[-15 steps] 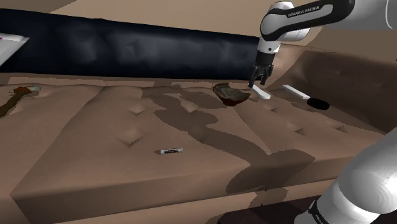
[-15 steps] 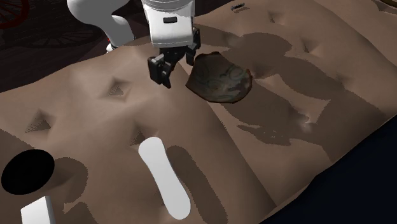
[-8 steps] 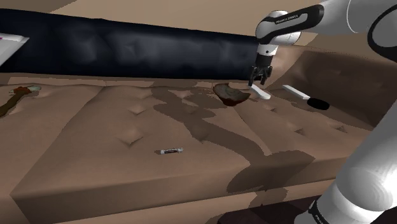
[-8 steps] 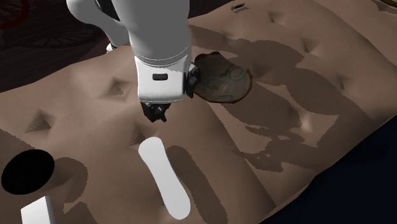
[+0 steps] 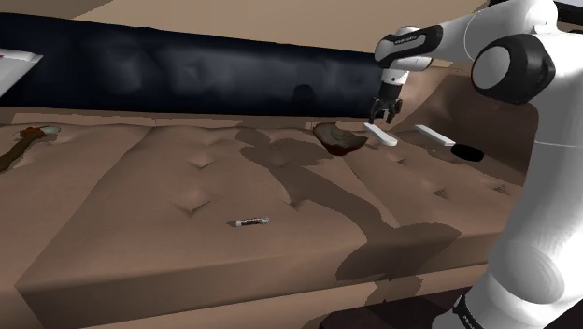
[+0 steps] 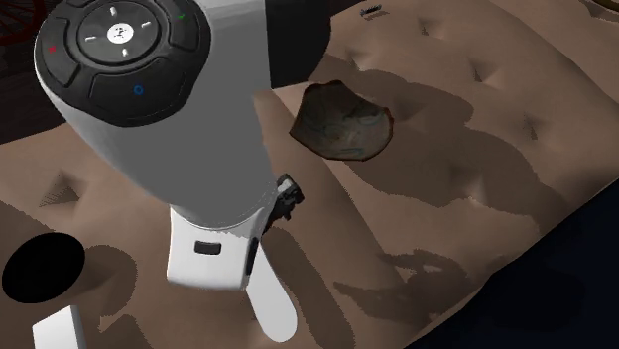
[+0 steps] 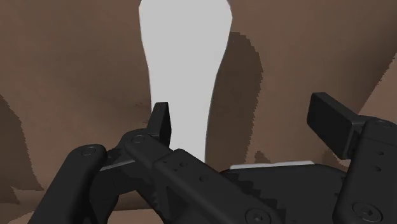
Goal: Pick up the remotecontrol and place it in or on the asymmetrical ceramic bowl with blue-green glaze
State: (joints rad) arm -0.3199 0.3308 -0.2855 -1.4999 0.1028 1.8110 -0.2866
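The remote control (image 5: 381, 136) is a plain white, elongated slab lying flat on the brown tufted sofa seat, just to the shoulder view's right of the bowl (image 5: 338, 136). The bowl (image 6: 342, 121) is dark and lopsided, with a mottled blue-green inside. My black gripper (image 5: 381, 118) hangs directly over the remote, pointing down, and is open. In the wrist view the gripper (image 7: 245, 114) has its fingers wide apart, and the remote (image 7: 184, 63) runs away from the left finger (image 7: 162, 121), not held. The arm hides most of the remote (image 6: 273, 312) in the second exterior view.
A second white bar (image 5: 434, 136) with a black end (image 5: 467, 151) lies further right on the seat. A small pen-like item (image 5: 250, 221) lies mid-seat. A dark blue cushion (image 5: 187, 70) runs along the sofa back. A brown object (image 5: 23, 140) sits far left.
The hand has moved from beside the bowl to over the remote and come down closer to it. Fingers stay open. Remote and bowl have not moved.
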